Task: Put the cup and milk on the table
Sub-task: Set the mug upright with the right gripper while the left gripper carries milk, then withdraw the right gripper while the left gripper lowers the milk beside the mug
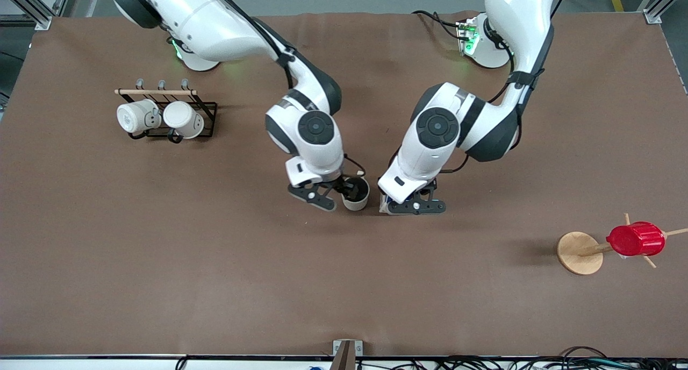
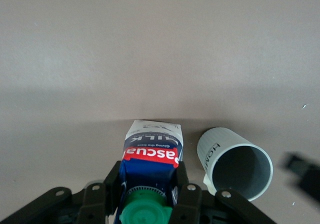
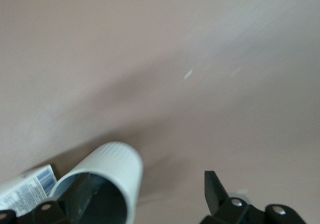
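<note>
The cup (image 1: 359, 199), off-white with a grey inside and dark lettering, stands upright on the brown table (image 1: 161, 262) near the middle. My right gripper (image 1: 336, 193) is open at it. One finger (image 3: 80, 194) is inside the cup (image 3: 117, 166); the other finger (image 3: 215, 189) is outside, apart from its wall. The milk (image 2: 152, 156), blue with a red label and green cap, stands beside the cup (image 2: 235, 159), toward the left arm's end. My left gripper (image 2: 147, 189) is shut on it. In the front view the left gripper (image 1: 416, 206) hides most of the milk (image 1: 382, 203).
A black wire rack (image 1: 207, 112) with two plain white mugs (image 1: 161, 117) stands toward the right arm's end. A red ribbed cup (image 1: 636, 239) hangs on a wooden peg stand (image 1: 579, 253) toward the left arm's end, nearer the front camera.
</note>
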